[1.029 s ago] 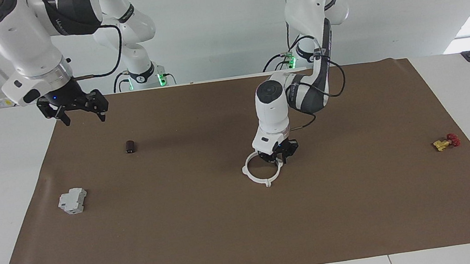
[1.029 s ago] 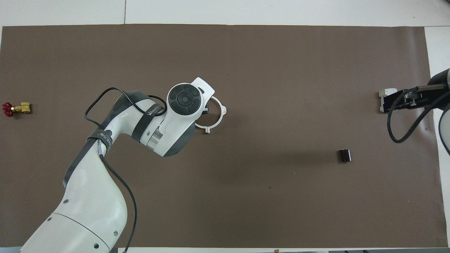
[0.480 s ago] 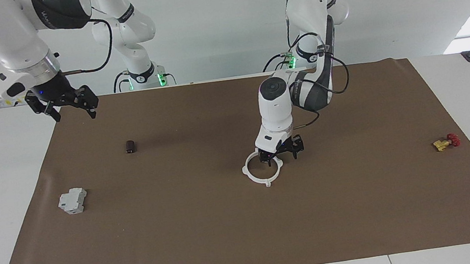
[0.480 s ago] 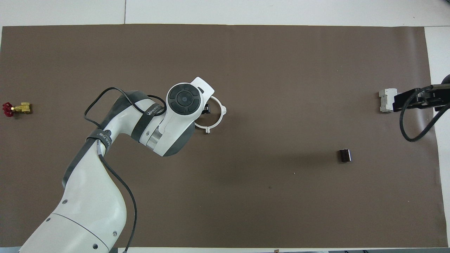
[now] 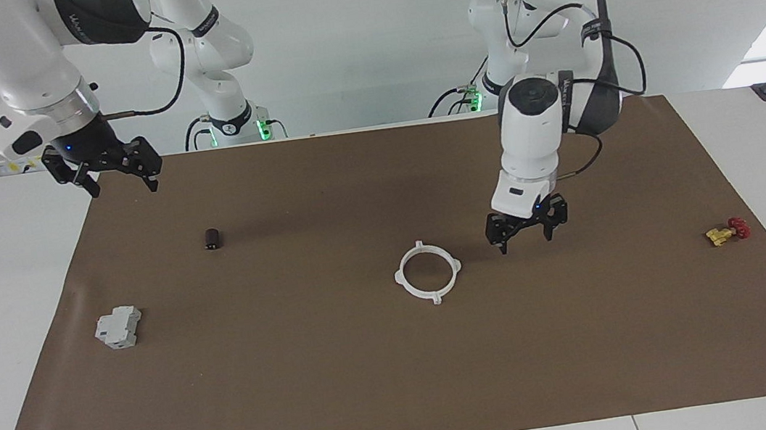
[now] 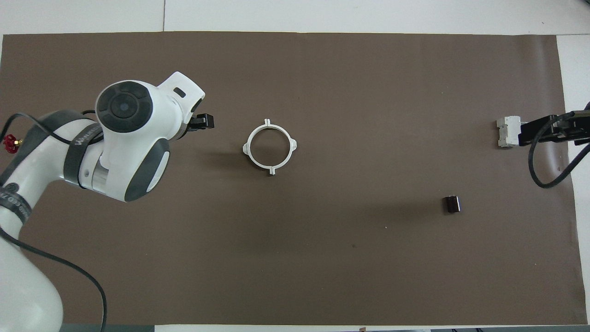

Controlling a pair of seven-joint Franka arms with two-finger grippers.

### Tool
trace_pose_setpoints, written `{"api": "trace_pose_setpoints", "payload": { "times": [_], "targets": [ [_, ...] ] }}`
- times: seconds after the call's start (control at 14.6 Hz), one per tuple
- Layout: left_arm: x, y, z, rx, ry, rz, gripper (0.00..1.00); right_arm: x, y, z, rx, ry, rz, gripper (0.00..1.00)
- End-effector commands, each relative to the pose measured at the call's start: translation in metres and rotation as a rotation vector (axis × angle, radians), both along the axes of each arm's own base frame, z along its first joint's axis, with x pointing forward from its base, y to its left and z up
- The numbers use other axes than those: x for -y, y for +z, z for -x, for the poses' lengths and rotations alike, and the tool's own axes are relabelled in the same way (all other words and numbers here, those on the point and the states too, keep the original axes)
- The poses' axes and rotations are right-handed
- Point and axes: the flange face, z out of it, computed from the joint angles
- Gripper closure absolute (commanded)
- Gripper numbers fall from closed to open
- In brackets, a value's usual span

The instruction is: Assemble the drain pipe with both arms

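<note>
The drain pipe (image 5: 427, 272) lies flat on the brown mat as one joined white ring with four outward tabs; it also shows in the overhead view (image 6: 270, 147). My left gripper (image 5: 526, 232) is open and empty, well above the mat beside the ring, toward the left arm's end of the table; in the overhead view the left gripper (image 6: 203, 122) is mostly hidden under the wrist. My right gripper (image 5: 116, 176) is open and empty, raised over the mat's edge at the right arm's end; the overhead view shows only part of the right gripper (image 6: 546, 130).
A grey boxy block (image 5: 118, 327) sits near the right arm's end of the mat. A small dark cylinder (image 5: 212, 238) lies nearer to the robots than the block. A yellow-and-red valve (image 5: 726, 231) lies near the left arm's end. The brown mat (image 5: 404, 388) covers the table.
My left gripper let go of the ring, rose and moved away toward the left arm's end. The ring stays where it was. My right gripper lifted and drew back a little.
</note>
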Motion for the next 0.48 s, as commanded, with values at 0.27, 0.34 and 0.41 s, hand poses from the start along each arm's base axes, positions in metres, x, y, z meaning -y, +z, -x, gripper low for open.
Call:
{"api": "trace_pose_setpoints", "payload": {
  "times": [0.27,0.34,0.41],
  "targets": [
    [-0.111,0.075,0.018,-0.088,-0.107,0.081,0.00,-0.002,0.004,-0.001,0.013,0.012,-0.023,0.00],
    [-0.124,0.084,0.021,-0.094,-0.128,0.077,0.00,-0.003,0.004,-0.001,0.011,0.015,-0.023,0.00],
    [-0.138,0.092,0.025,-0.097,-0.138,0.075,0.00,-0.003,0.004,-0.001,0.013,0.015,-0.023,0.00]
  ]
}}
